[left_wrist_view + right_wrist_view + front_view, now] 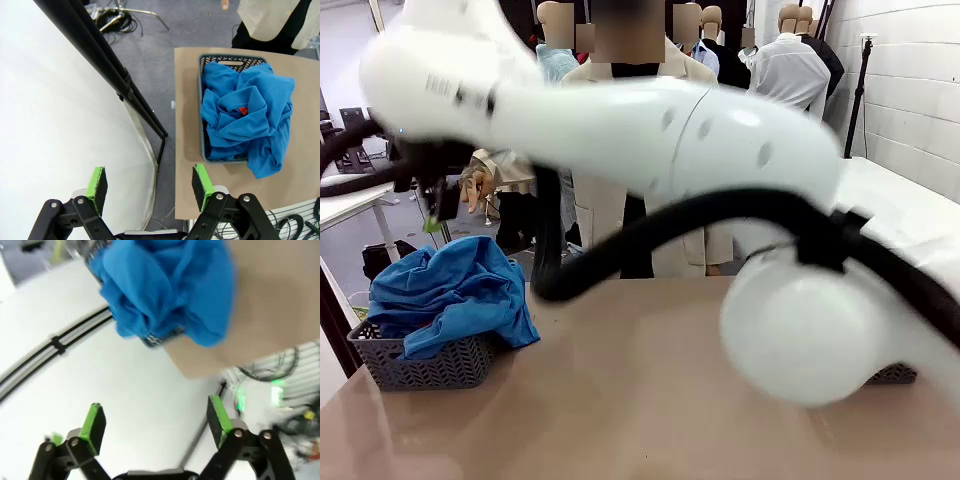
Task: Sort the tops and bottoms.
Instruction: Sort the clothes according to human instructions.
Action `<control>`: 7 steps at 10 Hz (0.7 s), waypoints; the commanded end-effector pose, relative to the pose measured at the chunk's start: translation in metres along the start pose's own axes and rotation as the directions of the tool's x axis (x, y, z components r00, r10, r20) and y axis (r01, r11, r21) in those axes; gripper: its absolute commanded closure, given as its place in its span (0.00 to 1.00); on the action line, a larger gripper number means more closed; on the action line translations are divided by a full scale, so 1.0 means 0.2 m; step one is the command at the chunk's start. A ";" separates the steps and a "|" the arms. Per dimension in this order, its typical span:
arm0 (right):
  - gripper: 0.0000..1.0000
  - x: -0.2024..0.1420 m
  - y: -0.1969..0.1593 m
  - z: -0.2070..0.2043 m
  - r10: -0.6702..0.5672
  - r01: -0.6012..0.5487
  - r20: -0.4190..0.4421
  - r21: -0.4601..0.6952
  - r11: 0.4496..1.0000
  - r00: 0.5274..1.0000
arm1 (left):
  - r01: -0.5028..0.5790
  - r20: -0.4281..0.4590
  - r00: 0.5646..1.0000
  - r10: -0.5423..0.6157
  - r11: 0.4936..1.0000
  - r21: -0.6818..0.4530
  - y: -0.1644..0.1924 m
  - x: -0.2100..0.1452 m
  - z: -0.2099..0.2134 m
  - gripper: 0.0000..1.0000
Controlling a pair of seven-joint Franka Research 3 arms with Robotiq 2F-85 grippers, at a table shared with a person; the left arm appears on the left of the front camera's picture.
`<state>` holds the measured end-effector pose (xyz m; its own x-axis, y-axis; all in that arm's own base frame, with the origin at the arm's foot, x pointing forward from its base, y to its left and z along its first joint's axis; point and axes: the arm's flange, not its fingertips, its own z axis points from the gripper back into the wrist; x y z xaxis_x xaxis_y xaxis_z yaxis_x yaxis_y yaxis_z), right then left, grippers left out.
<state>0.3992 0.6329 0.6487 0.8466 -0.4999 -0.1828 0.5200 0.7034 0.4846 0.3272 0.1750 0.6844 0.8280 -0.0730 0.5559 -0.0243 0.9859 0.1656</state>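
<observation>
While both arms hang high off the table's left side, the notes run as follows.

Tops: a heap of bright blue knit garments (pixel 245 112) fills the grey basket (pixel 204 62) at the table's left edge and spills over its rim onto the tan table (pixel 640 400).
Bottoms: no dark navy garment can be made out; a second basket (pixel 895 375) is partly visible behind the right arm at the right edge, its contents hidden.
Left gripper (pixel 150 185): jaws spread wide, nothing between the green pads (pixel 96 186); it hovers over the floor and white panel beside the table, well apart from the blue heap.
Right gripper (pixel 157 420): jaws also spread wide and empty; the view is blurred, with the blue heap ahead and above the pads, not touching.
Step in hand: judged to be a pause or reach between picks, with the blue pile apparently sorted.
Doing it well: any next grasp of cloth should come straight down on a raised fold, pinch deep enough to catch one garment only, and lift high so sleeves clear the basket rim.
Risk: the overhanging blue cloth could drag out if snagged.
Person: none seen; a mannequin stands at the far side in a cream coat (pixel 270 20), hands not on the table.
Labels and writing: a small red tag (pixel 243 111) sits at a collar; no letters legible.
</observation>
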 end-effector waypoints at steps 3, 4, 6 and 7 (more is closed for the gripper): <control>0.00 0.50 -0.30 0.63 0.257 -0.208 0.035 -0.484 0.850 0.966 | 0.009 -0.003 1.000 -0.009 1.000 -0.001 0.00 0.00 0.00 0.12; 0.00 0.57 -0.51 0.72 0.255 -0.140 0.137 -0.554 0.821 0.957 | 0.009 -0.003 1.000 -0.009 1.000 -0.001 0.00 0.00 0.00 0.12; 0.00 0.59 -0.44 0.75 0.169 -0.144 0.008 -0.483 0.864 0.986 | 0.009 -0.003 1.000 -0.009 1.000 -0.001 0.00 0.00 0.00 0.12; 0.00 0.59 -0.44 0.75 0.169 -0.144 0.008 -0.483 0.864 0.986 | 0.009 -0.003 1.000 -0.009 1.000 -0.001 0.00 0.00 0.00 0.12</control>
<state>0.4398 0.4141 0.7195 0.9192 -0.3929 -0.0267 0.3923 0.9195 -0.0252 0.3273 0.1749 0.6845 0.8281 -0.0732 0.5558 -0.0240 0.9859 0.1657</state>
